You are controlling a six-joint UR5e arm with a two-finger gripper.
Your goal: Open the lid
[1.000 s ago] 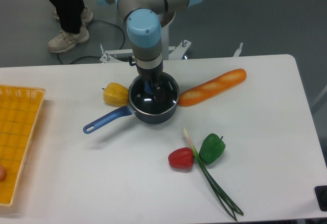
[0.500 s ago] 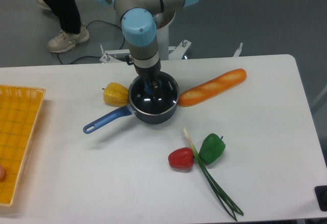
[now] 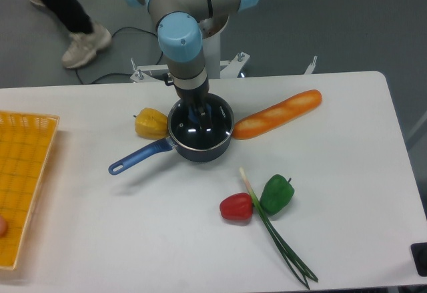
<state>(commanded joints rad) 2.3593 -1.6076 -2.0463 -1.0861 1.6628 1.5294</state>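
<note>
The lid (image 3: 189, 130), dark glass with a thin metal rim, lies flat on the dark-blue saucepan (image 3: 200, 151) at the table's middle back. The pan's long blue handle (image 3: 137, 157) points to the front left. My gripper (image 3: 201, 115) reaches straight down onto the lid's centre. Its dark fingers (image 3: 194, 114) stand on either side of the blue knob, of which only a sliver shows between them. Whether the fingers press on the knob is hidden from this view.
A yellow pepper (image 3: 151, 123) touches the pan's left side and a baguette (image 3: 277, 114) lies close on its right. A red pepper (image 3: 236, 207), green pepper (image 3: 276, 193) and green onion (image 3: 280, 243) lie in front. A yellow basket (image 3: 23, 173) sits at the left edge. A person's shoe (image 3: 83, 43) is behind.
The arm has barely moved over the lid. The person behind the table has stepped further left. The lid has not moved.
</note>
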